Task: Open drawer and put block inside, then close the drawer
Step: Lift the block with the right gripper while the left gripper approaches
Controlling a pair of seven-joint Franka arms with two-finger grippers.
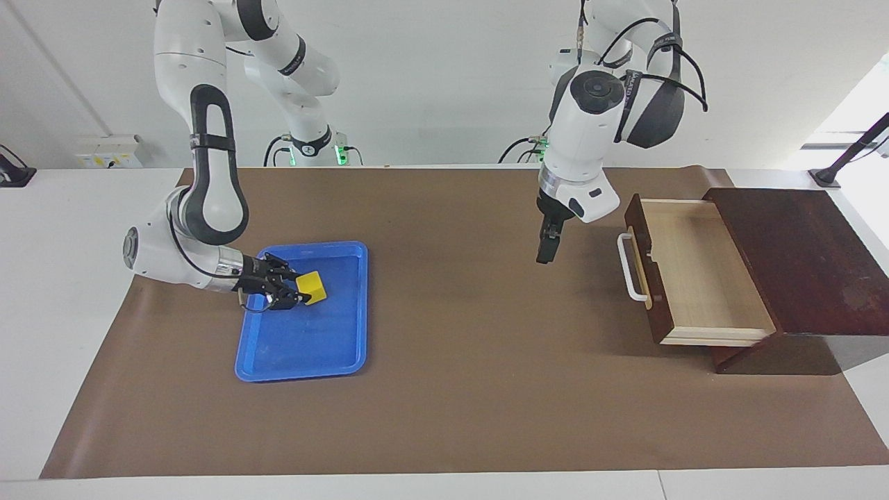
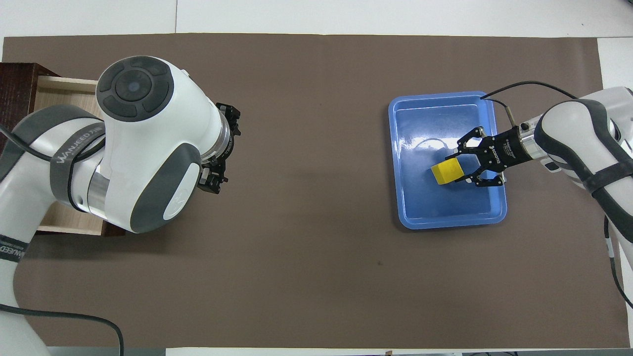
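Observation:
The drawer (image 1: 701, 271) stands pulled open out of its dark wooden box (image 1: 799, 257) at the left arm's end of the table. Its pale inside is bare and its white bar handle (image 1: 632, 267) faces the table's middle. In the overhead view the drawer (image 2: 59, 89) is mostly hidden under the left arm. The yellow block (image 1: 312, 287) is in the blue tray (image 1: 305, 347) at the right arm's end. My right gripper (image 1: 304, 289) reaches in low from the side, its fingers closed on the block (image 2: 447, 173). My left gripper (image 1: 547, 251) hangs pointing down over the mat beside the handle, clear of it.
The brown mat (image 1: 458, 389) covers the table between tray and drawer. The tray (image 2: 445, 207) holds nothing but the block. White table edge runs along both ends.

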